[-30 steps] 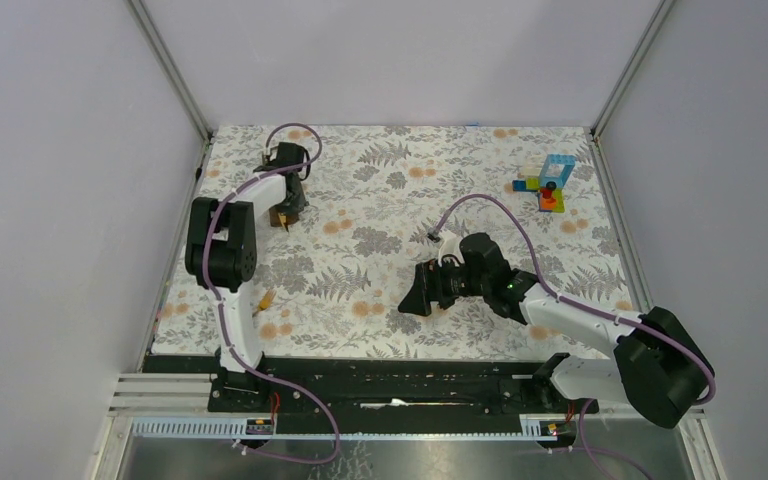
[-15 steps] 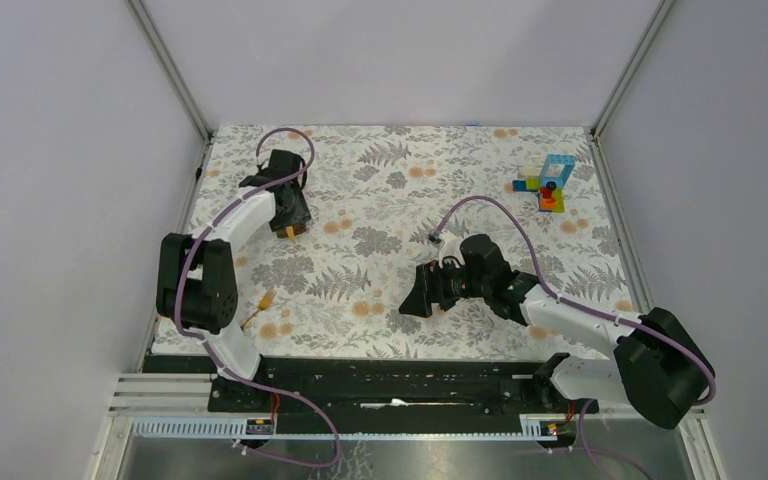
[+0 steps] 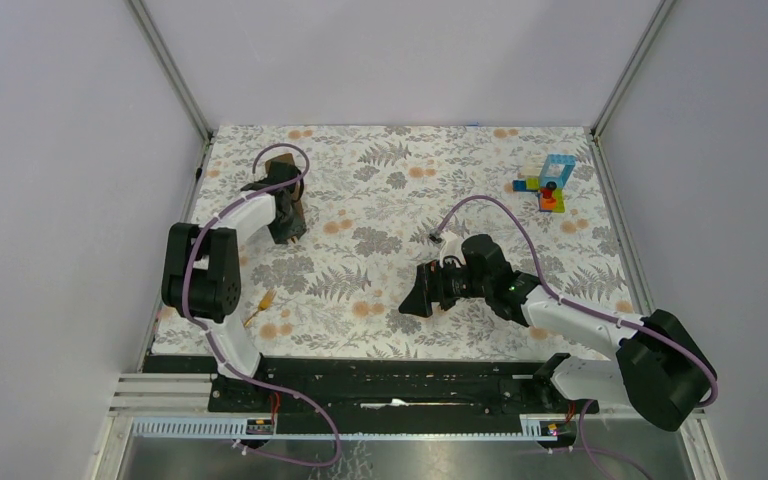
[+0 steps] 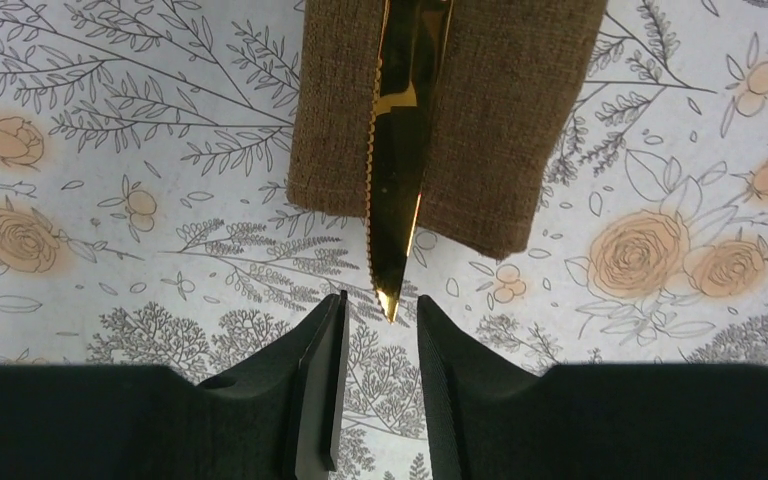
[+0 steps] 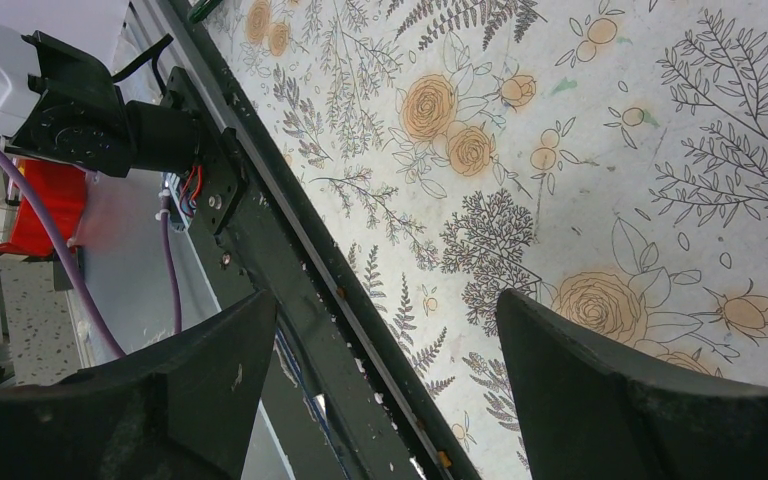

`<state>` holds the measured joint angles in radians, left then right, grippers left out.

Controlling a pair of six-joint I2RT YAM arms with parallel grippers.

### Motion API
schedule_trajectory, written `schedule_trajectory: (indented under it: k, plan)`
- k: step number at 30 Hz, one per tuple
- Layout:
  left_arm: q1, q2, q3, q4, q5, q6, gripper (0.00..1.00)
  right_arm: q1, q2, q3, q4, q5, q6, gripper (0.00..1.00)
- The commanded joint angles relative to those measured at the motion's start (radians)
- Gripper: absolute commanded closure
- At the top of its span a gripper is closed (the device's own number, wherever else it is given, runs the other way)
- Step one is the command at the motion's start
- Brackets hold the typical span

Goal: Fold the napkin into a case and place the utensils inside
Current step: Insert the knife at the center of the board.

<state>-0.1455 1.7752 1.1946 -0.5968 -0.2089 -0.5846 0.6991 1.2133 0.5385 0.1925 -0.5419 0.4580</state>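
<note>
Brown napkin lay folded on the table, far left, knife along its seam, tip inside the slightly parted left hand (touching neither side); a straight push looked wisest. Right hand gaped empty.

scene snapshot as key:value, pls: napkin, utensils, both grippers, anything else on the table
napkin: brown, folded into a narrow strip, flat on the floral cloth, far left
knife: gold, serrated, lies along the napkin's middle fold, tip poking past its edge
second utensil: loose on the cloth near the left arm's base, a gold fork
left gripper: narrowly open at the knife tip, nothing clamped
right gripper: wide open, empty, near the table's front edge
toy blocks: far right
</note>
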Motion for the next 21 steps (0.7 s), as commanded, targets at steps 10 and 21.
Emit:
schedule_trajectory:
  k: [10, 21]
  plan:
    - [0.015, 0.064, 0.013, 0.074, -0.004, 0.021, 0.79, -0.007, -0.021, 0.008, 0.015, 0.000, -0.008, 0.12]
    - [0.039, -0.052, 0.055, 0.015, 0.005, 0.057, 0.56, -0.007, -0.014, 0.012, 0.010, 0.001, -0.014, 0.11]
